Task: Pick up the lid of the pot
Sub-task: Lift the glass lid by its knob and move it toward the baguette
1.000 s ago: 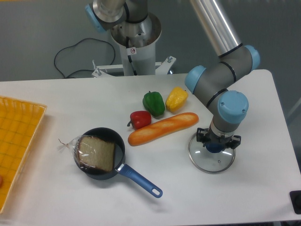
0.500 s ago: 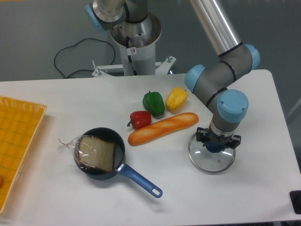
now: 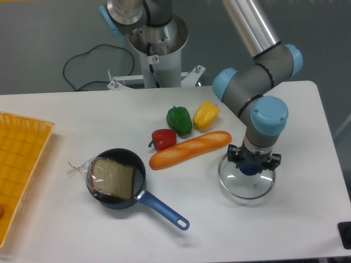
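From my camera's side, I take the long loaf (image 3: 189, 150) as my landmark. Just behind its left half sits one pepper (image 3: 163, 139), with a second pepper (image 3: 180, 121) farther back and a third pepper (image 3: 206, 115) behind its right half. The pot lid (image 3: 236, 186) is to its front right. Left of it I have the pan (image 3: 140, 178), bagged bread (image 3: 112, 179) inside, and well beyond, the crate (image 3: 24, 175).

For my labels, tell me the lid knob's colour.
The knob is blue, seen best in the fixed camera view.
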